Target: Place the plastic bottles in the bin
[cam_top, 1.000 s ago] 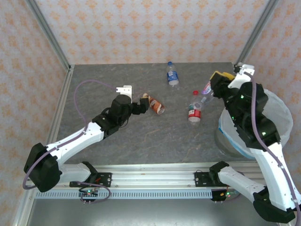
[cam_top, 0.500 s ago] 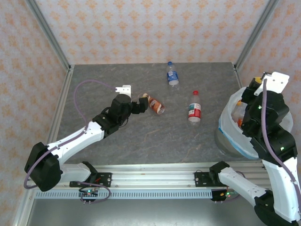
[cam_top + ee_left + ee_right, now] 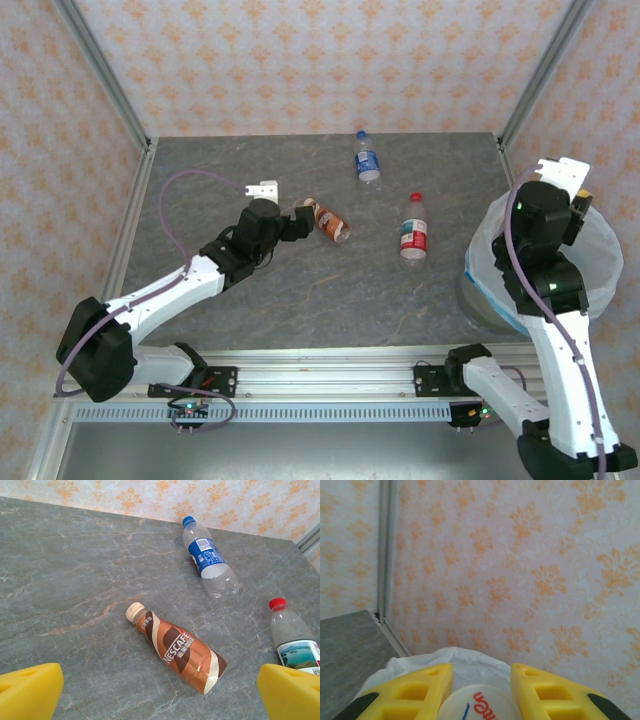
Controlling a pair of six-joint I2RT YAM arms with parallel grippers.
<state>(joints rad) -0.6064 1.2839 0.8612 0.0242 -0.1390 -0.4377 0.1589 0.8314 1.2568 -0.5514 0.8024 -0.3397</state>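
1. your left gripper (image 3: pixel 300 222) sits low over the grey table (image 3: pixel 300 300). its yellow pads (image 3: pixel 30 692) are spread wide apart, with nothing between them.
2. the brown bottle (image 3: pixel 177 652) lies on its side just ahead of that gripper. in the left wrist view its cream cap points to the far left and its base points toward the right-hand pad. it touches neither pad.
3. the blue-label bottle (image 3: pixel 368 160) lies on its side farther back, near the rear wall. its blue cap points at the wall, and it is well apart from the brown bottle.
4. the red-cap bottle (image 3: pixel 413 228) lies on the table between the brown bottle and the bin (image 3: pixel 603 258). its cap points away from the arm bases, and it touches neither.
5. your right gripper (image 3: pixel 577 208) is raised over the bin, which stands at the right of the scene.
6. the right fingers (image 3: pixel 410 692) are clenched on a gripped bottle (image 3: pixel 480 706). you see its round pale end with red and blue lettering wedged between the two yellow fingers. the rest of that bottle is hidden.
7. the bin's white bag (image 3: pixel 445 661) bulges over the rim and shows just beyond the right fingers in the right wrist view. you cannot tell what lies inside it.
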